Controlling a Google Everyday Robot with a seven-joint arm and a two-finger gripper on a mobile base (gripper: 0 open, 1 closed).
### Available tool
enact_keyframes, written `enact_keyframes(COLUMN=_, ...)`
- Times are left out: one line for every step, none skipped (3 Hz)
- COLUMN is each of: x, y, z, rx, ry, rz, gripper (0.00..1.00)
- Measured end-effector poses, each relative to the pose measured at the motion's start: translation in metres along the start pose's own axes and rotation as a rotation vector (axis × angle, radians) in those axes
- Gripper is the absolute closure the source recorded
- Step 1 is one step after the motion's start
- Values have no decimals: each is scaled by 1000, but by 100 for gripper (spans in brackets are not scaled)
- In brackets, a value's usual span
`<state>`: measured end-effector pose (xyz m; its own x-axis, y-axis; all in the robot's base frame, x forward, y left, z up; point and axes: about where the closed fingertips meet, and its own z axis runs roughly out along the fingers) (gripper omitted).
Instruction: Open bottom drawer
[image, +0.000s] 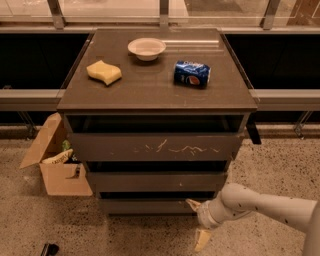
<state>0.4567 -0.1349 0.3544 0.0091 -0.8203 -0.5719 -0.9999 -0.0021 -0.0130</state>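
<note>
The bottom drawer (142, 206) is the lowest and shortest of three dark grey-brown flat fronts in the cabinet, plain and without a handle. It sits about flush with the front above it. My gripper (197, 222) is on a white arm coming in from the lower right, low by the floor at the right end of the bottom drawer front. Its two cream fingers are spread apart. The upper fingertip (192, 203) is at the drawer's front near its top edge, and the lower one (201, 240) hangs below over the floor. It holds nothing.
The top drawer (155, 146) with white scratches and the middle drawer (155, 181) are above. On the cabinet top lie a yellow sponge (104, 72), a white bowl (146, 48) and a blue can (192, 74). An open cardboard box (57, 165) stands left of the cabinet on speckled floor.
</note>
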Motion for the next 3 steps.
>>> enact_keyframes(x=19, y=-10, z=34, rx=-25, ry=-21, rz=31, gripper=0)
enact_keyframes(x=21, y=-11, z=35, rx=-27, ry=-16, rz=31, gripper=0)
enact_keyframes(x=44, y=-17, z=56, rx=-56, ry=60, rz=25, gripper=0)
